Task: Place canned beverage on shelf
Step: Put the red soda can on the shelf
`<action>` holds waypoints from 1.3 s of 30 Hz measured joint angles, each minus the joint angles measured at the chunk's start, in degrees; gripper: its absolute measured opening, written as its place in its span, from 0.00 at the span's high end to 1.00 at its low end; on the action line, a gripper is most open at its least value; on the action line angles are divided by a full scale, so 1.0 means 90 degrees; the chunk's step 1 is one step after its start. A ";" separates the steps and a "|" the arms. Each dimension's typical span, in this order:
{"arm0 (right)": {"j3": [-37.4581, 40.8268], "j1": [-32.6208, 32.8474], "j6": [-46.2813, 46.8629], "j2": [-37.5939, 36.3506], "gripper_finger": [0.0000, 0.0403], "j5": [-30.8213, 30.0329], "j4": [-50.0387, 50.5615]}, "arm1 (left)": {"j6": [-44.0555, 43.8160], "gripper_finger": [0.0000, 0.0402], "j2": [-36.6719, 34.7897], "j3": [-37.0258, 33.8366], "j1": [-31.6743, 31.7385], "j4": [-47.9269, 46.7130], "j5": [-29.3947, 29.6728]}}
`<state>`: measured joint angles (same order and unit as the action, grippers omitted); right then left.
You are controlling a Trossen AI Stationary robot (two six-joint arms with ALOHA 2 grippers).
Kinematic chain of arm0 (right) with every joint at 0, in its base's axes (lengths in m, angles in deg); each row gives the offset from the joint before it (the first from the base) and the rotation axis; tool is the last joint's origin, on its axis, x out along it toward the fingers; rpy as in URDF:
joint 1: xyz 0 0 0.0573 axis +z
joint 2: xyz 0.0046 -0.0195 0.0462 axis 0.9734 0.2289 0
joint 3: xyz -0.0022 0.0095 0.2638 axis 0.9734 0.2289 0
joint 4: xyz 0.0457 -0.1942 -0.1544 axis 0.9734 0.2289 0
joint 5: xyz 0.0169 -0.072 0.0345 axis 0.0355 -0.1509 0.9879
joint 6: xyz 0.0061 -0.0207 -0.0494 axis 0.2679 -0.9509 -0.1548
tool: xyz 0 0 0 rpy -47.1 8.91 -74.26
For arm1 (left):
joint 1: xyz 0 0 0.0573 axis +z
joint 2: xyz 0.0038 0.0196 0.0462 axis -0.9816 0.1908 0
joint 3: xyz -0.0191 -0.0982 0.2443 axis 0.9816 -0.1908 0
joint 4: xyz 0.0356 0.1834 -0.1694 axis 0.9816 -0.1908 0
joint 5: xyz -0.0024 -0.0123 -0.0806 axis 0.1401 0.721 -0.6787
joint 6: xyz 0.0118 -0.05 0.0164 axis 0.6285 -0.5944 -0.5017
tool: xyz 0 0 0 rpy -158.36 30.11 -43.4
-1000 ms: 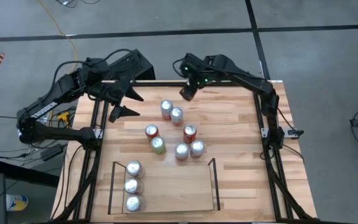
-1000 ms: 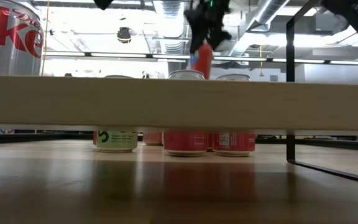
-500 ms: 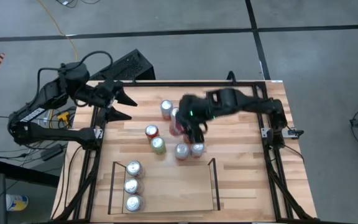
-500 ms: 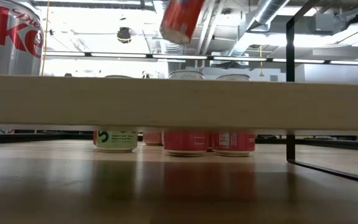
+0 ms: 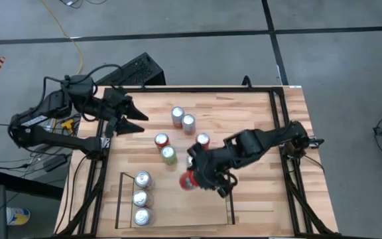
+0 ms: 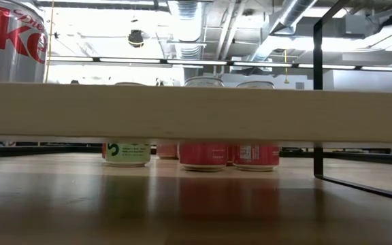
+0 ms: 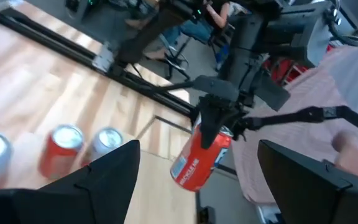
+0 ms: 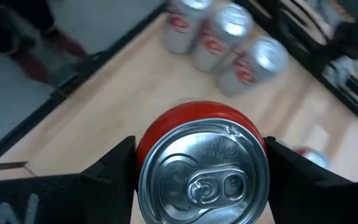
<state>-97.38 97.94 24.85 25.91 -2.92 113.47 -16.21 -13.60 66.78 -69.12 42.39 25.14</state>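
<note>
From overhead, the right gripper (image 5: 201,178) is clamped on a red aluminium drink can (image 5: 188,180), carried tilted in the air over the shelf (image 5: 174,211), a low bay of thin black rails on a light plank floor at the table's near edge. Three silver-topped cans (image 5: 141,198) stand in a column against the bay's left rail. The left gripper (image 5: 130,118) waits by the table's far left corner, its fingers spread and holding nothing.

At table height, a pale wooden plank (image 6: 196,109) crosses the middle of the view; neither the held can nor either gripper shows here.

In the left wrist view the can (image 7: 201,158) hangs slanted from the right gripper (image 7: 215,122), pinched near its top. That high grip looks prone to let it swing or slip.

The right wrist view shows the can's lid (image 8: 204,169) between the fingers (image 8: 114,168), with the silver cans (image 8: 229,37) beyond. Released at this tilt, it could tip, roll across the planks, or knock that row.
</note>
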 joint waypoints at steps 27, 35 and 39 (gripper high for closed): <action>0.0013 0.0676 -0.0710 0.1245 0.37 0.0721 0.0717 | 0.0200 0.23 0.0037 0.0000 -0.1187 0.0099 0.0126; 0.0013 0.0663 -0.0755 0.1246 0.36 0.0639 0.0398 | 0.0203 0.23 0.0037 0.0000 -0.1187 0.0099 0.0128; 0.0013 0.0663 -0.0758 0.1246 0.36 0.0691 0.0340 | 0.0203 0.23 0.0037 0.0000 -0.1187 0.0099 0.0128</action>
<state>-97.26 103.90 18.02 37.12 3.30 116.53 -14.39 -13.26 66.78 -79.80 43.28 26.30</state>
